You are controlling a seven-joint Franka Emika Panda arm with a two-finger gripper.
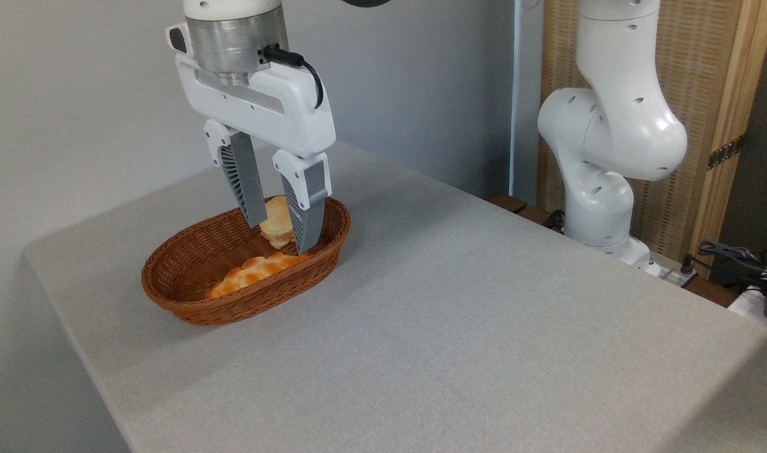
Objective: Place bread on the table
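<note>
- The hand (281,236) hangs over the wicker basket (188,302) with its two fingers spread apart and nothing between them; the tips hang well above the rim, over the basket's 2 o'clock end in this view.
- The braided loaf (254,272) lies in the basket bottom along the near wall, running from about 7 o'clock up toward 2 o'clock, its upper end just below the right fingertip.
- A pale stacked bun (277,223) shows between the fingers from this view, toward the basket's 1 o'clock side. Whether it truly sits in the gap or behind it cannot be told from here.
- The step in hand looks like the approach to grasping; the loaf is not yet gripped and the task is at its start.
- To do it well, the hand should shift toward 7 o'clock, so the fingers straddle the loaf near its middle and not its pointed end, where a pinch would let it swing.
- The fingers should close across the loaf's narrow width, so the wrist may need turning to bring the gap square to the loaf.
- The near finger must slip between loaf and basket wall; that gap looks tight, so a slow descent is wise.
- Risks: catching the bun instead, or dragging the light basket.
- The grey desk (459,327) lies bare toward 4 o'clock of the basket, a good spot for release.
</note>
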